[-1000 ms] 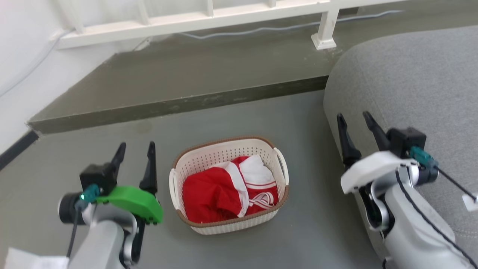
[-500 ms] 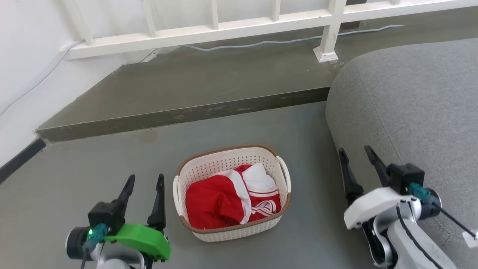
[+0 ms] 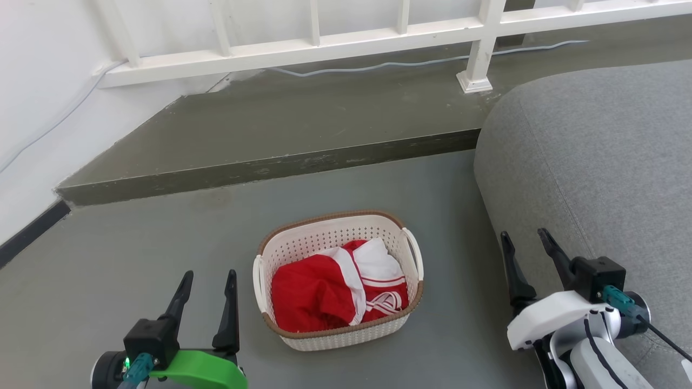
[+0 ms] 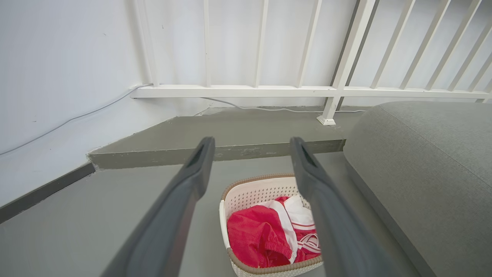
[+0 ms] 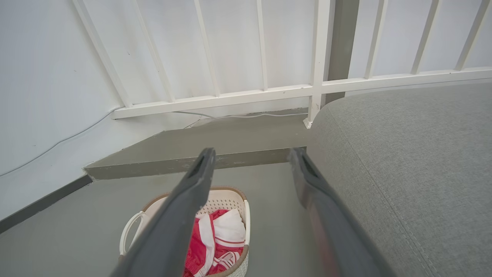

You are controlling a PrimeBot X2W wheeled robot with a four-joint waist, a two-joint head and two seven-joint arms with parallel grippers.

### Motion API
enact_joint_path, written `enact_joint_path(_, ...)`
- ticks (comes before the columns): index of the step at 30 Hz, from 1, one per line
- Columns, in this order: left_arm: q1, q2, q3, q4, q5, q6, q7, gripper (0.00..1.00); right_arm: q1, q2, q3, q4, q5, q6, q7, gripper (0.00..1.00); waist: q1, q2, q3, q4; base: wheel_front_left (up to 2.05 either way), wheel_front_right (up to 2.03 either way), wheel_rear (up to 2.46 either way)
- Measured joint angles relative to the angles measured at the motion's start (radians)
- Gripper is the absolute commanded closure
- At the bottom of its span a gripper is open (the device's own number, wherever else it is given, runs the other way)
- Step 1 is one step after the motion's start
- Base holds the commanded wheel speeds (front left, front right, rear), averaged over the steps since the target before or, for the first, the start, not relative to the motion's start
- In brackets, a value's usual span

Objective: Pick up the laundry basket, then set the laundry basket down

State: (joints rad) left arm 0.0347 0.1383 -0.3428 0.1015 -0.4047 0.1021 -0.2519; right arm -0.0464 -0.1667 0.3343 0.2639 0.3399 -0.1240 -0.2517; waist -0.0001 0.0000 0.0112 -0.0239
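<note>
The floor (image 3: 135, 259) was smooth, matte grey. It met a raised step (image 3: 281, 129) of darker, scuffed olive concrete along a straight edge. Behind the step, a white railing (image 3: 303, 51) of square bars ran in front of a plain white wall (image 3: 38, 81), and a thin pale cable (image 3: 378, 66) trailed along its foot. A black skirting strip (image 3: 27, 232) edged the wall at the left. On the right rose a large, rounded grey cushion (image 3: 594, 151) covered in coarse woven fabric with a stitched seam.

The laundry basket (image 3: 324, 237) sat on the floor in front of the step, apart from the cushion and between the 2 grippers. It was rectangular with rounded corners, of cream-white perforated plastic, with a brown woven-look rim and 2 thin white loop handles at its sides. Crumpled red-and-white clothing (image 3: 313, 292) lay inside, below the rim.

The left gripper (image 3: 210, 274) was above the floor and well short of the basket, not touching it, its 2 long dark fingers spread apart with nothing between them. The right gripper (image 3: 523, 233) was well clear of the basket, against the cushion's edge in the head view. Its fingers were likewise spread and empty.
</note>
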Motion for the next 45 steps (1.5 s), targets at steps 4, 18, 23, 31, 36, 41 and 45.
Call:
enact_joint_path(4, 0.016, -0.001, 0.007, -0.022, 0.005, 0.005, 0.0, 0.0, 0.014, 0.001, -0.008, -0.014, -0.01, 0.0, 0.0, 0.0, 0.0, 0.0, 0.001, 0.002, 0.0, 0.0, 0.0)
enact_joint_path(18, 0.062, -0.003, 0.016, -0.073, 0.023, 0.01, 0.0, 0.0, 0.042, 0.01, -0.03, -0.047, -0.032, -0.001, 0.0, 0.0, 0.0, 0.0, 0.002, 0.003, 0.0, 0.0, 0.0)
enact_joint_path(23, 0.074, -0.004, 0.017, -0.084, 0.04, 0.013, 0.0, 0.0, 0.056, 0.011, -0.033, -0.054, -0.034, -0.001, 0.0, 0.0, 0.0, 0.0, 0.002, 0.004, 0.0, 0.0, 0.0)
enact_joint_path(31, 0.089, -0.005, 0.02, -0.101, 0.042, 0.013, 0.0, 0.0, 0.062, 0.014, -0.04, -0.058, -0.042, -0.001, 0.0, 0.0, 0.0, 0.0, -0.001, 0.005, 0.0, 0.0, 0.0)
enact_joint_path(36, 0.095, -0.007, 0.021, -0.107, 0.044, 0.013, 0.0, 0.0, 0.072, 0.019, -0.041, -0.059, -0.042, -0.001, 0.0, 0.0, 0.0, 0.0, -0.002, 0.005, 0.0, 0.0, 0.0)
enact_joint_path(41, 0.099, -0.015, 0.022, -0.112, 0.052, 0.013, 0.0, 0.0, 0.073, 0.02, -0.042, -0.063, -0.042, -0.001, 0.0, 0.0, 0.0, 0.0, -0.002, 0.003, 0.0, 0.0, 0.0)
enact_joint_path(45, 0.101, -0.022, 0.017, -0.091, 0.051, 0.013, 0.002, 1.0, 0.081, 0.026, -0.038, -0.044, -0.041, -0.001, 0.001, 1.0, 0.0, 0.0, -0.002, 0.003, 0.0, 0.0, 0.0)
